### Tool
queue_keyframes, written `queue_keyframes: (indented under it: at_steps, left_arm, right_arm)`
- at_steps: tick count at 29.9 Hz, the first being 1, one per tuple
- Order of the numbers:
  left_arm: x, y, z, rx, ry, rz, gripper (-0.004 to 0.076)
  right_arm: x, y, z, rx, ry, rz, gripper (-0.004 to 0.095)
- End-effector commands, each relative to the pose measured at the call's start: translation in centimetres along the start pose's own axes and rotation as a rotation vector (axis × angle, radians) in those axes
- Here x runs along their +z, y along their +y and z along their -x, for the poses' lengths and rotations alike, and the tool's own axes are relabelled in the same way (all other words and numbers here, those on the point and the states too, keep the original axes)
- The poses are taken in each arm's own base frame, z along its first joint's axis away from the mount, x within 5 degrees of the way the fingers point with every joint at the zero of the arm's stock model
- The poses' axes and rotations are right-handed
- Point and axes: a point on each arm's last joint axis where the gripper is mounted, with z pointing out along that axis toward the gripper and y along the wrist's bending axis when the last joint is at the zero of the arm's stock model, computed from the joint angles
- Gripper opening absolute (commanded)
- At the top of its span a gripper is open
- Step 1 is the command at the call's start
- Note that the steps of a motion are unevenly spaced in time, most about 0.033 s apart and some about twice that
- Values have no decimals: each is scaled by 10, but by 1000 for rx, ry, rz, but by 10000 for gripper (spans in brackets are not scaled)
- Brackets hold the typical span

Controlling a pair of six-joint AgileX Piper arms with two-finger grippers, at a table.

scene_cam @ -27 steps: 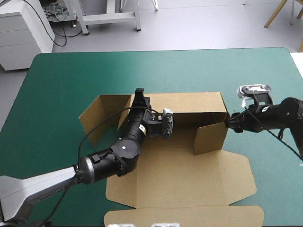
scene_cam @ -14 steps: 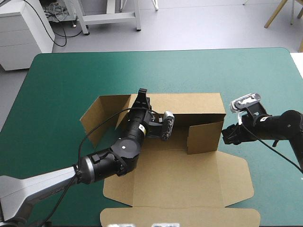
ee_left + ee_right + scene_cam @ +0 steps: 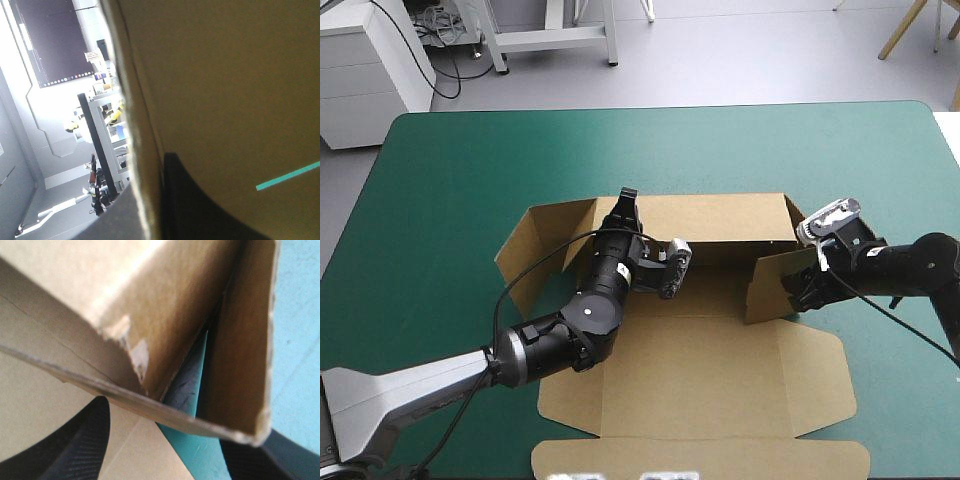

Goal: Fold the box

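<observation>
Both jaws astride box point(image 3: 720, 380), left tight

Grey floor point(image 3: 720, 60), white drawer cabinet point(image 3: 370, 75) far left, white metal frame point(image 3: 552, 38), wooden legs point(image 3: 905, 25) far right

My high camera looked down over the whole surface point(image 3: 450, 180); both wrist cameras sat close against the box point(image 3: 710, 370) walls.
</observation>
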Motion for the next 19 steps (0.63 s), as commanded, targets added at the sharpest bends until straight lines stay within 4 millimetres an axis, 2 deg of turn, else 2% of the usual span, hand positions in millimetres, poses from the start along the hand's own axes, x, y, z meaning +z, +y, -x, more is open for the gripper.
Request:
queue_keyframes:
  at_steps: [1,5,13,15,19]
  left_arm:
    - [-5,8,-2,-11,1,15,-10]
    - [-5,8,-2,-18,5,16,-10]
    - [-5,8,-3,-18,9,16,-10]
    - [-5,8,-3,-18,9,16,-10]
    - [-5,8,-3,-18,8,16,-10]
  right_arm:
    - [-8,5,14,1,-153,13,576]
    - [4,7,12,27,-183,81,576]
    - [26,-3,5,94,-160,63,566]
    - [29,-5,7,119,-184,59,492]
    - [30,0,13,57,-223,63,201]
